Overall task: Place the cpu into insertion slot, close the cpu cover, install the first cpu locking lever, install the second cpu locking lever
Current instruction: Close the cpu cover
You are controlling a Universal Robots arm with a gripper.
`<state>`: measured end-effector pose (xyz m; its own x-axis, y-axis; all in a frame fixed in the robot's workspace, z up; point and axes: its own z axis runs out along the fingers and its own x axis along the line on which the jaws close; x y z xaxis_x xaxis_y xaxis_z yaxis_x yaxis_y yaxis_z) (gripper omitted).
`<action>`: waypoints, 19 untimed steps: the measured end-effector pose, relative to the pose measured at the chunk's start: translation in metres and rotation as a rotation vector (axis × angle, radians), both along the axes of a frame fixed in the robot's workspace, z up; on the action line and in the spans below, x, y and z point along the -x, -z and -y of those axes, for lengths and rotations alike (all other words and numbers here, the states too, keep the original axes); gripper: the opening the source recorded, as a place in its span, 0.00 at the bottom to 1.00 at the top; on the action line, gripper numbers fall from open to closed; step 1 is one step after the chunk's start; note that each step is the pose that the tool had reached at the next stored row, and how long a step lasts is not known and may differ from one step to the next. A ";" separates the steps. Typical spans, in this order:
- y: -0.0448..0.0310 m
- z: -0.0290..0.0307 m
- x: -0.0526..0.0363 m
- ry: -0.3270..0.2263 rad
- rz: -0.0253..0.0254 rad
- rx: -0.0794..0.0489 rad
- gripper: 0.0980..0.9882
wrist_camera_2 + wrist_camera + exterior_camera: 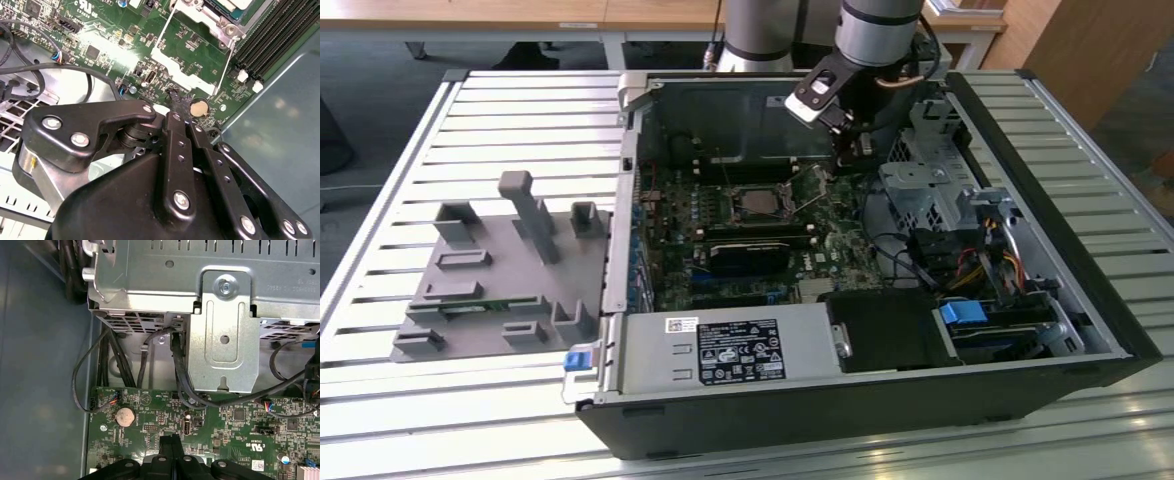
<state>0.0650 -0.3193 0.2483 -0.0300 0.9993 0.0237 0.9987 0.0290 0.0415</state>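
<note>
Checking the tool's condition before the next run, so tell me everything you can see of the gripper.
The gripper is black, apparently metal, built of linked bars joined by silver screws and pivots. Its two slim fingers lie pressed together, shut, with nothing visible between them. It points down into the open computer case, over the green motherboard, close to the round coin battery. Whether the tips touch the board cannot be told.

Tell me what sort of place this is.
Probably a robotics lab or test bench: an opened desktop computer case lies on a slatted metal table, a robot arm reaches into it, and wooden desks stand behind.
</note>
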 end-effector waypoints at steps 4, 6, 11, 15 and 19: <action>0.0034 -0.0001 -0.0007 0.000 -0.0086 0.000 0.01; 0.0048 -0.0002 -0.0012 0.000 -0.0114 0.000 0.01; 0.0062 -0.0002 -0.0013 0.000 -0.0129 0.000 0.01; 0.0065 -0.0002 0.0020 0.000 -0.0129 0.000 0.01; 0.0067 -0.0002 0.0069 0.000 -0.0128 0.000 0.01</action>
